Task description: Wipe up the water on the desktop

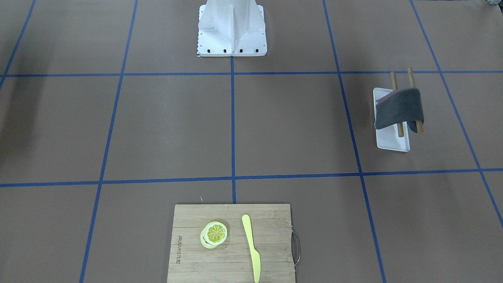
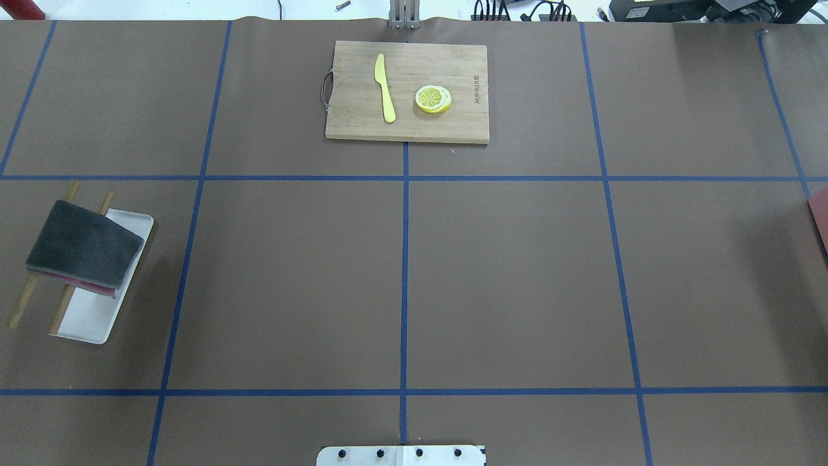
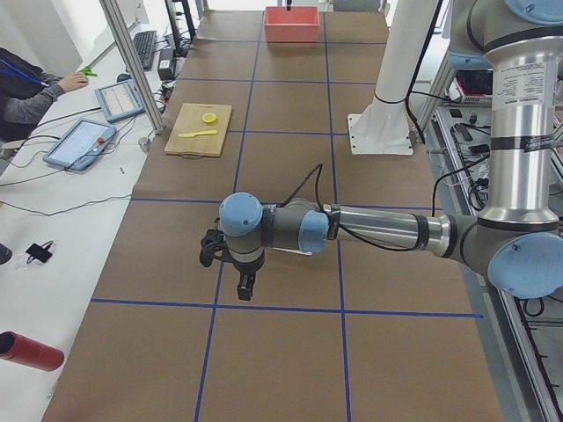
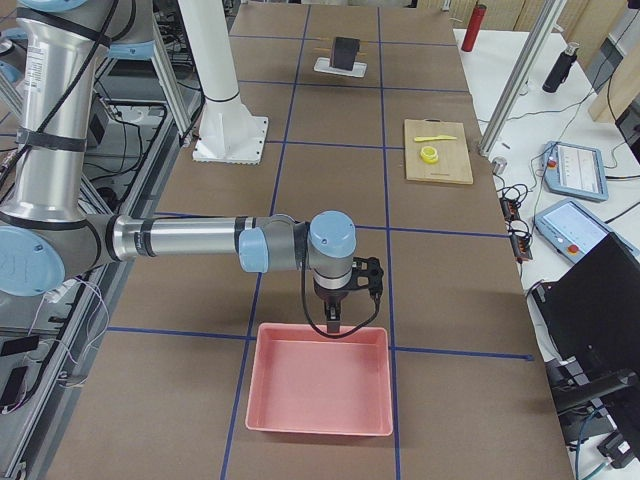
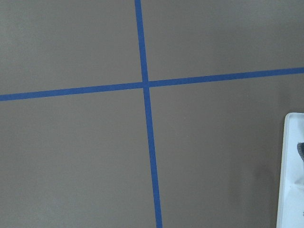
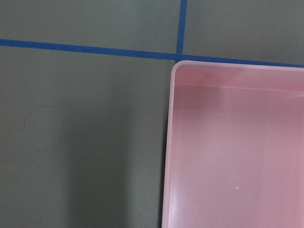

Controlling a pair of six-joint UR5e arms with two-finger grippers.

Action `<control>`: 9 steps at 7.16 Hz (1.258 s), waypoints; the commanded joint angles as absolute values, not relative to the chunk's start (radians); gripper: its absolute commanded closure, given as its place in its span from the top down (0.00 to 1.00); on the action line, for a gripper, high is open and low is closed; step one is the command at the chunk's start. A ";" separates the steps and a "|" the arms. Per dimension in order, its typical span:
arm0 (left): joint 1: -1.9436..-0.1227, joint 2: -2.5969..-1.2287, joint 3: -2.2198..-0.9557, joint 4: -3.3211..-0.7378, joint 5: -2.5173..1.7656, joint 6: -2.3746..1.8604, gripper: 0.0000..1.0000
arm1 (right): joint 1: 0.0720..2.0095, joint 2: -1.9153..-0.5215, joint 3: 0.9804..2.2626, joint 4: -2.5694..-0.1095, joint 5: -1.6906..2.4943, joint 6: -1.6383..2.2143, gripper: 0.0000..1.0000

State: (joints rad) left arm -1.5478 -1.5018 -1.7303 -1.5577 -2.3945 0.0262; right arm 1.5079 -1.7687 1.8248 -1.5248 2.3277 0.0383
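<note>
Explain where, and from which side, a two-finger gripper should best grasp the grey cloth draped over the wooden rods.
Probably from above: pinch the grey cloth on the span between the two wooden rods, closing along the rods. There it is raised off the white tray.

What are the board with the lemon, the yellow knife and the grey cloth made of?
The cutting board looks like bamboo: pale, matte, with grain strips. The knife seems to be plastic: one smooth, bright yellow piece. The grey cloth looks like soft, fuzzy fabric, sagging over two rods.
</note>
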 commanded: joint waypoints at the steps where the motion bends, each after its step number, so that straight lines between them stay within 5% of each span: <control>1: -1.548 -1.503 -1.732 -1.557 -2.393 0.025 0.98 | 1.508 -1.769 1.824 -1.525 2.327 0.038 1.00; 9: -1.548 -1.526 -1.775 -1.559 -2.388 0.018 0.98 | 1.508 -1.715 1.884 -1.523 2.319 0.040 1.00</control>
State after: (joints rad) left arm -1.5478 -1.5180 -1.7751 -1.5573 -2.3867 0.0196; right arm 1.5079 -1.7383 1.8767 -1.5238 2.3224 0.0368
